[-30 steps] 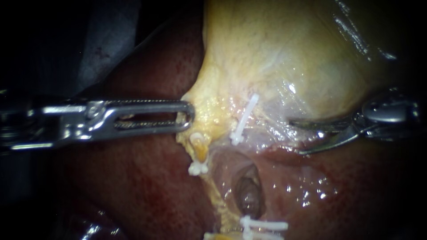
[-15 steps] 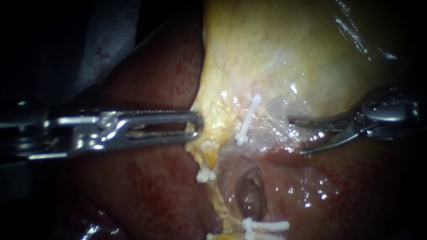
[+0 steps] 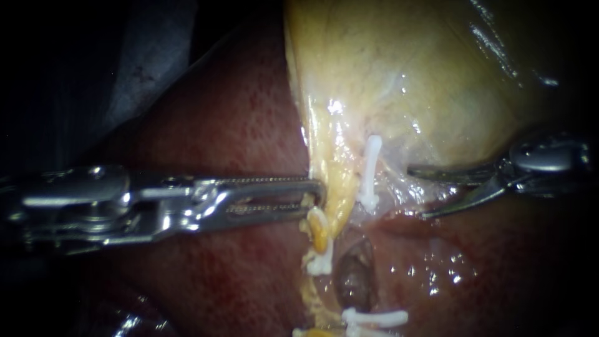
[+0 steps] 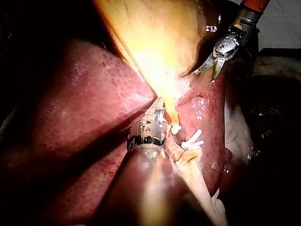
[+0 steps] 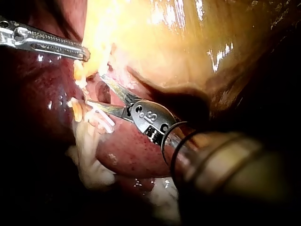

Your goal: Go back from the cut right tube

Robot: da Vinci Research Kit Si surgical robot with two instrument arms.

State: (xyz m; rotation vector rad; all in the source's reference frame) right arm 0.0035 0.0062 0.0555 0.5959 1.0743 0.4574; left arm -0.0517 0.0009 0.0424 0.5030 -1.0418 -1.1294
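Now the gallbladder (image 3: 387,75) is clamped at its yellow edge by the left instrument (image 3: 317,195); at three o'clock from the white clip (image 3: 370,171), the right instrument (image 3: 417,191) is held with blades apart, empty.

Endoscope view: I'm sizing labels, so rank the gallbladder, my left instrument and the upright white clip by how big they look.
1. gallbladder, filling the upper middle.
2. left instrument, counting all its visible length.
3. upright white clip, clearly smallest.

In view are two instruments, the left instrument (image 3: 315,195) and the right instrument (image 3: 417,191), one liver (image 3: 218,125), one gallbladder (image 3: 405,75) and three white clips (image 3: 370,173), with perhaps a fourth half-hidden.
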